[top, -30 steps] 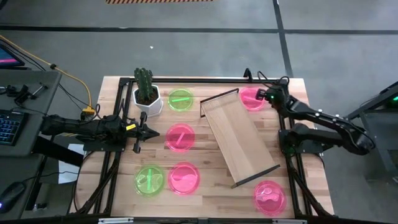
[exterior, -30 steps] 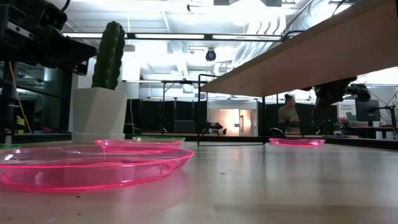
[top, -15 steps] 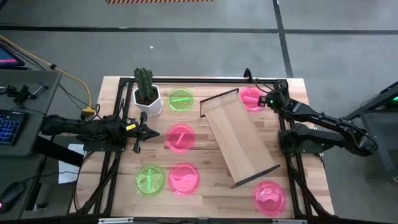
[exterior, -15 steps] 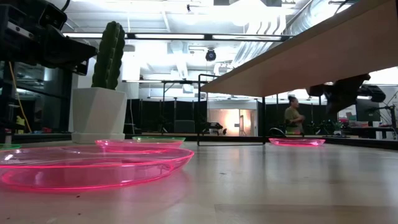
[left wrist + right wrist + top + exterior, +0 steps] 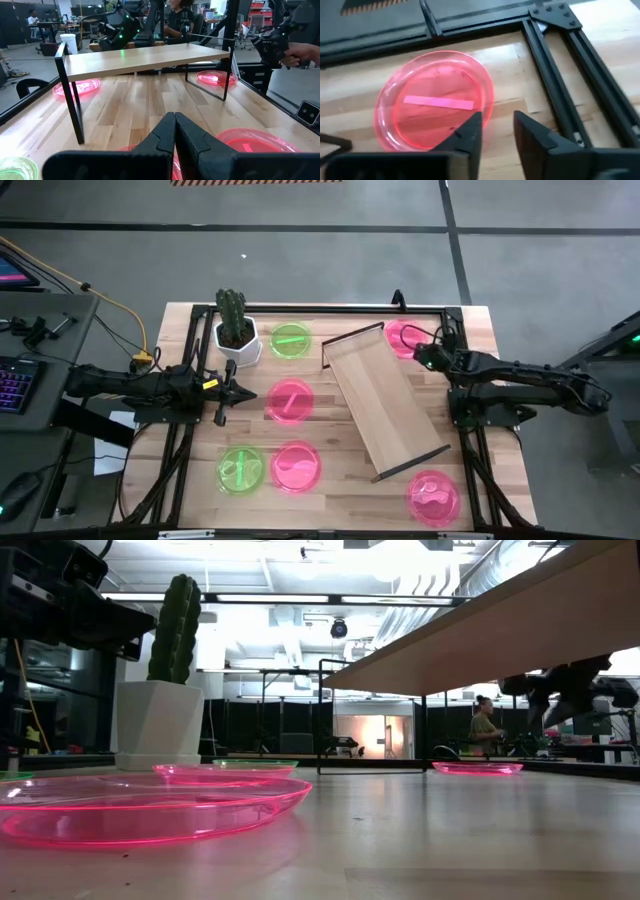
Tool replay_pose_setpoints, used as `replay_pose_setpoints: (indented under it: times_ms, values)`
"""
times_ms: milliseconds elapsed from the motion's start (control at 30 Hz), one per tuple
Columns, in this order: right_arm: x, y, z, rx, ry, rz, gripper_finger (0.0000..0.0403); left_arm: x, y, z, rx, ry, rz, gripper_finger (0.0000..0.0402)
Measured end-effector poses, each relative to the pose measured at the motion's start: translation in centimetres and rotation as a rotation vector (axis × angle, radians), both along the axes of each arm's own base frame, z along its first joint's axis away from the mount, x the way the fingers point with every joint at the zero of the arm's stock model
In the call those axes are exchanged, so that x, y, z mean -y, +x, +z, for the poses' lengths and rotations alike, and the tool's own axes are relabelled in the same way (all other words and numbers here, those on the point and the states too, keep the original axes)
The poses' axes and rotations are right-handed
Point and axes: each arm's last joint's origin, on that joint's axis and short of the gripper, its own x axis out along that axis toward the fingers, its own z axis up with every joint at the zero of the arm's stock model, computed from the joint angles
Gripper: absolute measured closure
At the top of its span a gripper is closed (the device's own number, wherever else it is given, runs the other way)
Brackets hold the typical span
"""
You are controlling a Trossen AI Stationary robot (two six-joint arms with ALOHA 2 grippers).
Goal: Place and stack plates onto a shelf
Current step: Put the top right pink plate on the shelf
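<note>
Your right gripper (image 5: 497,131), jaws apart, hovers by the pink plate (image 5: 436,100) at the worktop's far corner beside the shelf (image 5: 385,402) — likely light, thin, slippery plastic — pinch its raised rim

the floor (image 5: 300,260) around the counter was grey concrete crossed by dark lines. a desk (image 5: 30,330) with a keyboard (image 5: 14,385) stood beside it. beyond lay a big workshop with bright ceiling lights (image 5: 400,560), dark frames, and a person (image 5: 485,725) far off.
</note>
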Motion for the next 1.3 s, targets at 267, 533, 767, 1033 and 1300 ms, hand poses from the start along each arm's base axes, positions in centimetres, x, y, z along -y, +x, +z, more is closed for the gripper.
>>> replay_pose_setpoints:
  times_ms: [267,533,767,1033,1300]
  values:
    - [-0.3,-0.6,-4.9,0.271,-0.051,-0.076,0.0224,0.0,0.0,0.0,0.000,0.000,0.000,0.0401]
    - [0.8,-0.8,-5.0,0.310,-0.078,-0.099,0.0231,0.0,0.0,0.0,0.000,0.000,0.000,0.0401]
    - [1.5,-0.8,-5.5,0.258,-0.038,-0.121,0.0235,0.0,0.0,0.0,0.000,0.000,0.000,0.0401]
    - [2.4,0.5,-5.6,0.251,-0.041,-0.128,0.0235,0.0,0.0,0.0,0.000,0.000,0.000,0.0401]
    - [3.7,1.3,-6.6,0.194,0.014,-0.167,0.0236,0.0,0.0,0.0,0.000,0.000,0.000,0.0401]
